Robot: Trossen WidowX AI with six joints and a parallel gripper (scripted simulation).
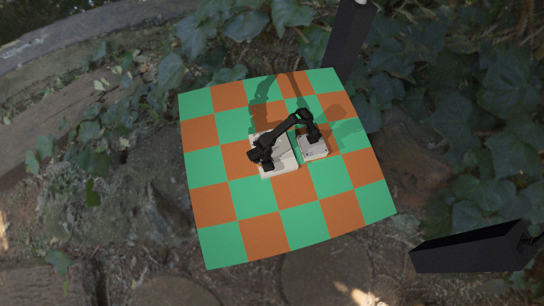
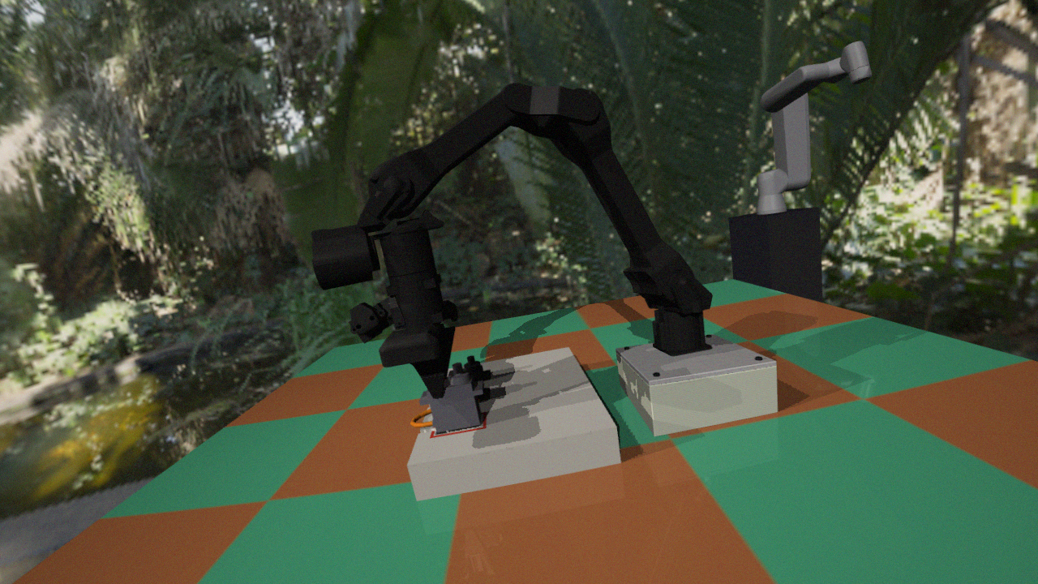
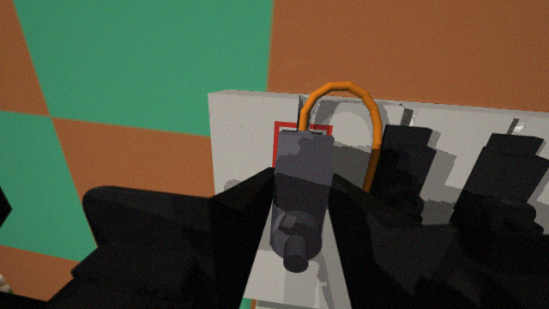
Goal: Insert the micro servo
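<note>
My gripper (image 2: 438,396) (image 3: 301,178) is shut on the grey micro servo (image 2: 456,410) (image 3: 304,159), gripping its sides. The servo is roughly upright with its output shaft (image 3: 296,257) up. It is over the marked pocket, whose red outline (image 2: 475,429) (image 3: 275,146) shows around it. Its body stands high, with the ears above the pale deck (image 2: 522,465) (image 3: 240,129). The pocket opening is mostly hidden under the servo. The orange cable (image 2: 419,423) (image 3: 340,86) leaves the servo near the side notch (image 3: 301,105) and loops above the deck, toward the right in the wrist view.
Black servos (image 3: 407,150) (image 3: 515,165) stand on the deck beside the held servo, close to the right finger in the wrist view. My arm's base box (image 1: 313,150) (image 2: 714,396) is beyond the deck. A grey arm (image 2: 791,145) stands on a dark pedestal (image 2: 773,250) in the background.
</note>
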